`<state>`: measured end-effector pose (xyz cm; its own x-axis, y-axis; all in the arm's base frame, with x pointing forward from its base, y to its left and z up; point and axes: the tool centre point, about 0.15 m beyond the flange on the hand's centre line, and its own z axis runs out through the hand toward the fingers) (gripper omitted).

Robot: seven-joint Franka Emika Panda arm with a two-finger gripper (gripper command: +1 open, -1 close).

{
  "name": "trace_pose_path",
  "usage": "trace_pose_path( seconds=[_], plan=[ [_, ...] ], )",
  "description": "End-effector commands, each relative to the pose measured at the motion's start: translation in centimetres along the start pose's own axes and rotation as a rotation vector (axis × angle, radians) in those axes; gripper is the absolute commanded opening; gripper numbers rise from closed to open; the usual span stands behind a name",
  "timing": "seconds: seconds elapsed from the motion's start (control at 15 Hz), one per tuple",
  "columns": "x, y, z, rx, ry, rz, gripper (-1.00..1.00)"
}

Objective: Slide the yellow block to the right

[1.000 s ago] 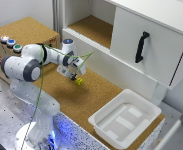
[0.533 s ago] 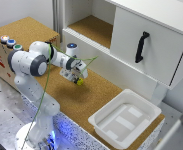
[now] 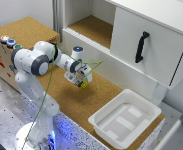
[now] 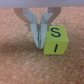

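Observation:
The yellow block [image 3: 84, 85] is a tiny cube lying on the cork surface [image 3: 101, 100] in front of the cabinet. In the wrist view the yellow block [image 4: 56, 41] shows black marks on its faces. My gripper [image 3: 80, 80] hangs low over the cork right beside the block, on the side toward the exterior view's left. In the wrist view the gripper [image 4: 39, 45] has its two fingers closed together to a point, and one finger [image 4: 46, 27] rests against the block's side. Nothing is between the fingers.
A white tray [image 3: 125, 120] sits on the cork toward the exterior view's right. A white cabinet with a black handle [image 3: 141, 46] and an open shelf [image 3: 93, 27] stands behind. A box with coloured buttons [image 3: 8, 41] stands at the left.
The gripper has moved a little toward the exterior view's right and lower, staying shut; the yellow block has shifted slightly the same way beside it.

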<state>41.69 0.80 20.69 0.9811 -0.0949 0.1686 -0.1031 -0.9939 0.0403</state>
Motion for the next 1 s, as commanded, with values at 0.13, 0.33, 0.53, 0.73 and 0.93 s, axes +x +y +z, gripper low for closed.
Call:
trace_pose_path(
  seconds=[0.13, 0.33, 0.53, 0.73, 0.93],
  plan=[
    [1.9, 4.8, 1.7, -0.078, -0.027, 0.043, -1.00],
    [2.5, 6.2, 2.0, -0.106, -0.044, 0.060, -1.00],
    [3.3, 6.3, 1.7, -0.142, -0.044, 0.059, -1.00],
    [2.9, 3.8, -0.7, -0.151, -0.026, 0.041, -1.00],
    [1.4, 0.8, -4.7, -0.151, -0.015, 0.059, 1.00]
  ],
)
